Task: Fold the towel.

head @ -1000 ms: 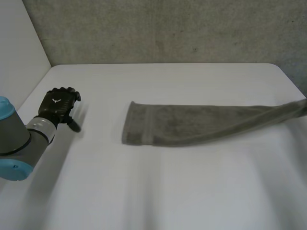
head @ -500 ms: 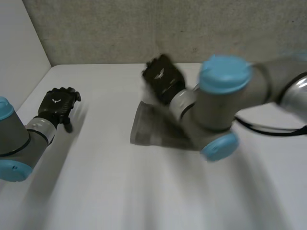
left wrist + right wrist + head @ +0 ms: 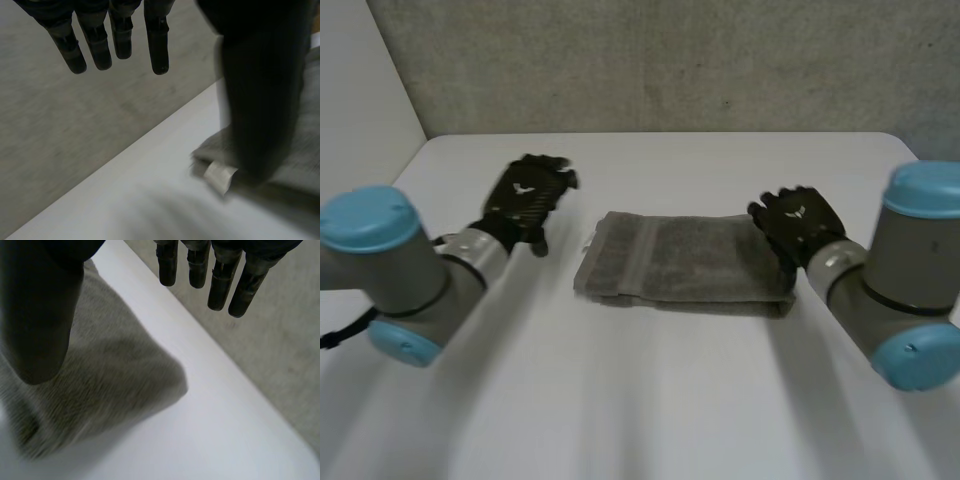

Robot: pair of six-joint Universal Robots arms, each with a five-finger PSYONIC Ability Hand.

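Newly doubled towel (image 3: 685, 262), right hand (image 3: 798, 222) at its end, left hand (image 3: 525, 195) nearer, both straight-fingered.

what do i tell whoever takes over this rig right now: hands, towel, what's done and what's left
Left hand: open, fingers straight, holding nothing, just off the towel's left end.
Right hand: open, fingers straight, at the towel's right end; contact unclear.
Towel: lies mid-table as a compact layered rectangle, its left edges slightly uneven.
Done: the towel is doubled over.
Left: probably squaring the edges, or one more fold if a smaller stack is wanted.
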